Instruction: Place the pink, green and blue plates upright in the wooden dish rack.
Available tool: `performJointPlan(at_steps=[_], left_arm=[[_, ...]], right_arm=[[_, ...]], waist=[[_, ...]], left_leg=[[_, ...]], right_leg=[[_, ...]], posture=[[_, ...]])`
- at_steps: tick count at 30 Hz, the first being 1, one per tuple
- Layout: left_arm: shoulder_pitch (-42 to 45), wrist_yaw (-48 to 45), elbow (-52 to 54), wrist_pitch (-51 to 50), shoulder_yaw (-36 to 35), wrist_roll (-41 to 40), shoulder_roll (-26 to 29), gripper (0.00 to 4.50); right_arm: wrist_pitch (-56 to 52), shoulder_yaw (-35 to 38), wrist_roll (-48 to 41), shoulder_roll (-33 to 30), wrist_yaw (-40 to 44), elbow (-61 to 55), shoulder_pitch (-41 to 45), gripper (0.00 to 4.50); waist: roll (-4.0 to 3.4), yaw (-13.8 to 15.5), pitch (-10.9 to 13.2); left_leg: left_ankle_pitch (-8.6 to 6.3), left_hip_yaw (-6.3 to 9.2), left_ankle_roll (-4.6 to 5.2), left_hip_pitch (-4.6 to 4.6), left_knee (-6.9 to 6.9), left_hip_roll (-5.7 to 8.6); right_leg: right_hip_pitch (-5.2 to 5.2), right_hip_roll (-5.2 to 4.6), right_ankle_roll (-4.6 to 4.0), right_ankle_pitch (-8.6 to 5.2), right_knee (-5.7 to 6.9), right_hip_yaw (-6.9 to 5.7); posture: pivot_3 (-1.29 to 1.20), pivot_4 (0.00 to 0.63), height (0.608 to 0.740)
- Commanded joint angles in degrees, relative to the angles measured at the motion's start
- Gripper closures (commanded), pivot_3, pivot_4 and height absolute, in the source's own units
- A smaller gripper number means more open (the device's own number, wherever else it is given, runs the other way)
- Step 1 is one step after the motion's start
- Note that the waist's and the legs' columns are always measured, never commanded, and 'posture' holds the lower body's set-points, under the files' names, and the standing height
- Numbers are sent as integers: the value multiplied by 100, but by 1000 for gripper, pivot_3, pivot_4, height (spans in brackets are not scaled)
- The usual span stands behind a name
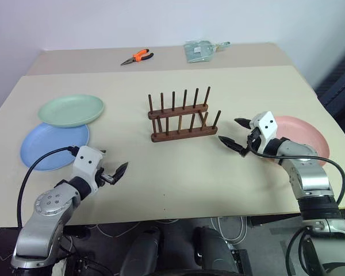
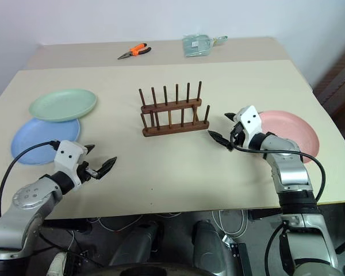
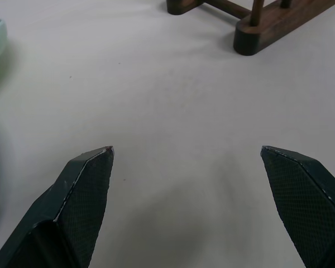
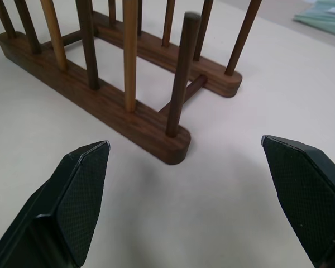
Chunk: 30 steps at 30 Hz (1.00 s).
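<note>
Three plates lie flat on the table (image 1: 178,178) and none stands in the wooden dish rack (image 1: 181,117), which sits empty at centre frame. The green plate (image 1: 71,110) overlaps the blue plate (image 1: 53,146) at left; the pink plate (image 1: 303,138) lies at right, partly behind the right arm. Both tools are spread wide and carry nothing: the left gripper (image 1: 112,172) hovers lower left, near the blue plate, and the right gripper (image 1: 237,134) sits just beside the rack's right end. That closeness looks like the main hazard, since a careless swing could knock the light rack askew. The flat plates may also prove hard to lift by the rim, and tugging the blue one could drag the green one along. Orange pliers (image 1: 137,57) and a clear packet (image 1: 202,49) rest at upper frame.
</note>
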<state>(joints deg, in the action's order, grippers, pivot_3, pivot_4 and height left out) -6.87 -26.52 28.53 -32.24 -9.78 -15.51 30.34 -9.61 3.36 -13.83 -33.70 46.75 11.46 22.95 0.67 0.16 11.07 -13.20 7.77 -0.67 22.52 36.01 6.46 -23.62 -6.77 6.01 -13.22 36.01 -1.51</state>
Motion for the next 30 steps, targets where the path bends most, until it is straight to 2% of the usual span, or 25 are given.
performJointPlan(at_steps=[1, 6, 10, 16, 18, 23, 26, 27, 30], left_arm=[[65, -38, 93, 57, -4, 3, 56, 180], [162, -112, -51, 114, 17, 19, 69, 180], [895, -588, -775, 332, 347, 91, 289, 180], [2816, -1868, -3187, 961, 1260, 218, 198, 180], [3184, -2133, -3732, 1191, 1463, 328, 144, 180], [4341, -2729, -5443, 1834, 2034, 697, -355, 180], [4827, -2757, -6402, 2319, 2222, 1015, -652, 180], [4901, -2754, -6592, 2435, 2193, 1040, -717, 717], [4990, -2885, -6931, 2768, 2176, 1119, -818, 1954]], right_arm=[[-1, 98, -75, 20, -47, -271, 30, 8], [1, 52, -40, 63, -103, -267, 88, 8], [-56, 59, -17, 60, -203, -389, 43, 8], [-247, 182, -34, 66, -501, -1067, -474, 8], [-295, 210, -33, 74, -595, -1210, -565, 8], [-467, 459, -83, 73, -940, -1809, -1028, 8], [-610, 664, -111, 82, -1156, -2268, -1426, 8], [-666, 709, -127, 91, -1211, -2406, -1540, 0], [-779, 811, -154, 89, -1319, -2734, -1861, 0]], waist=[[0, 5, 0], [0, 25, 0], [0, 68, 0], [0, 66, -1], [0, 45, -1], [2, 48, 0], [2, 79, -1], [3, 72, -1], [3, 56, -2]], left_leg=[[0, 0, 0, 0, 0, 0], [0, 0, 0, 0, -2, 0], [1, 1, 0, 0, 1, -1], [1, 3, 1, 2, 2, 4], [1, -1, 2, 5, 2, 7], [0, -8, 3, 5, 0, 2], [0, 0, 3, 5, 6, 4], [0, -2, 4, 5, 7, 6], [-2, -2, 7, 5, 7, 7]], right_leg=[[-1, 0, 0, 0, 0, 0], [-1, 0, 4, 3, 0, 0], [-1, 3, 5, 3, 2, -2], [3, 2, 18, 9, -4, -8], [1, 0, 20, 10, -5, -5], [-7, 2, 20, 11, 0, 1], [2, 3, 22, 10, -1, -6], [3, -2, 22, 9, -3, -5], [7, -3, 25, 9, -8, -4]], posture=[[0, 150, 739], [0, 150, 739], [0, 150, 739], [0, 150, 739], [0, 150, 739], [0, 150, 739], [0, 150, 739], [0, 150, 739], [0, 150, 739]])
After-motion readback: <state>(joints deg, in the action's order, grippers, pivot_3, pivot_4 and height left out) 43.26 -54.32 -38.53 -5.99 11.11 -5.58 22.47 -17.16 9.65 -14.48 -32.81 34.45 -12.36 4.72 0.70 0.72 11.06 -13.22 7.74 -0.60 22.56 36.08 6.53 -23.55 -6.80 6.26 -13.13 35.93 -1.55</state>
